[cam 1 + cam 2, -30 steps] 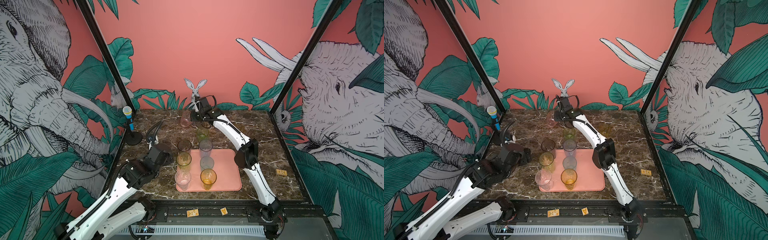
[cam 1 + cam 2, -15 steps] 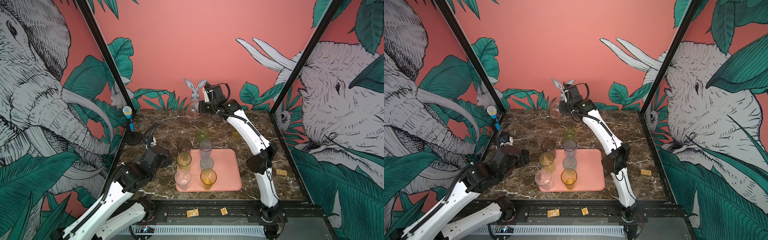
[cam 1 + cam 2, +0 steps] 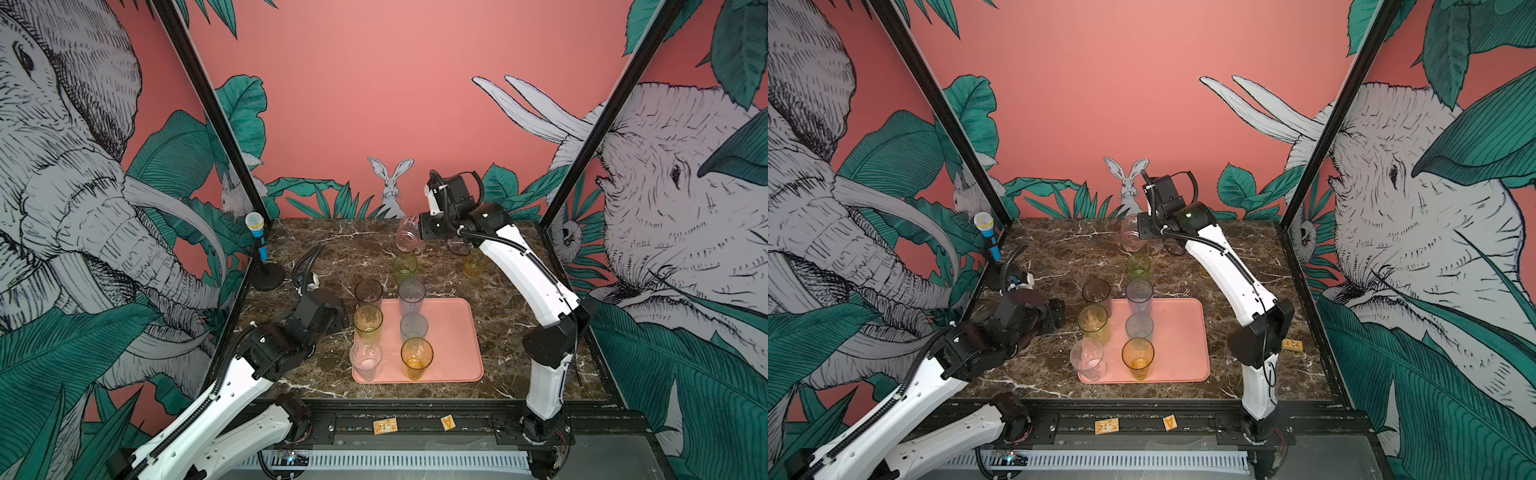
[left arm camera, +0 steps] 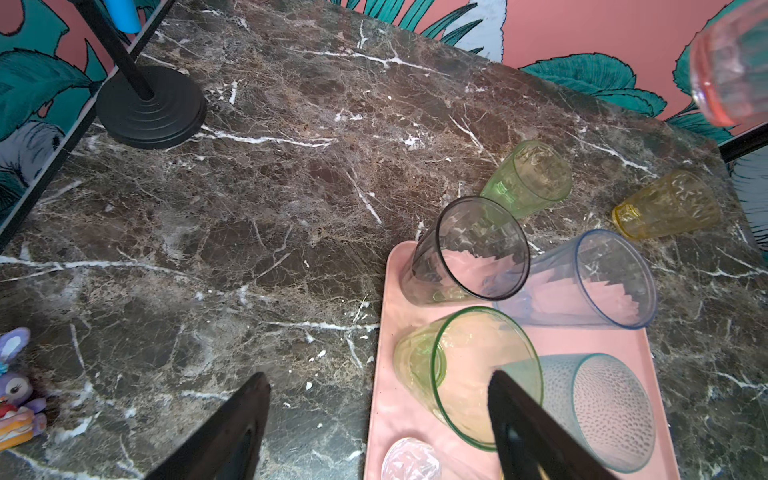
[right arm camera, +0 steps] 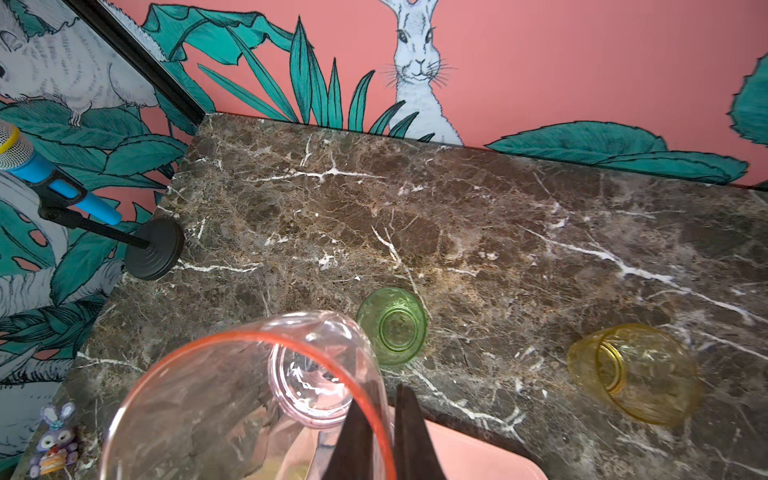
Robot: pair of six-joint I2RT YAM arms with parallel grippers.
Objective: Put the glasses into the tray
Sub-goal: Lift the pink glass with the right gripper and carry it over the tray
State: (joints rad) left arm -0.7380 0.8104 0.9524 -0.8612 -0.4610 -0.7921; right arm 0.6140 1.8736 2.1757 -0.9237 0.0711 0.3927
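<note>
Logging state, largest item first.

Table [image 3: 519, 340]: dark marble.

Tray [image 3: 455, 332]: lies flat close to the table's near edge, roughly centred. Six standing glasses [image 3: 368, 322] fill its left and middle columns in both top views. The column along its right side is bare.

Right arm [image 3: 523, 274]: reaches to the far part of the table. Right pincer [image 5: 380, 402] is clamped on the rim of the pink glass [image 3: 405, 239], one finger inside the wall and one outside. The glass is clear of the table, above its far-middle part. Its long axis is tilted well off upright, rim toward the pincer and base pointing away from it.

Left arm [image 3: 232, 382]: well above the table by the tray's left side. Left pincer [image 4: 378, 376] stands wide apart and holds nothing. One finger shows in front of the tall green glass [image 4: 469, 374] on the tray; whether they touch cannot be told.

Key relation: the bare tray column lies from the held glass toward the near edge and a little toward the right edge. Judgement: the right arm is the nearer one for that column. The carry goes nearward, over or beside the short green glass [image 3: 405, 266], which stands just beyond the tray's far edge. The axis must come upright, base down, before release.

Also outstanding: short yellow glass [image 3: 473, 264], in the far right part of the table beside the right arm, well apart from the tray.
</note>
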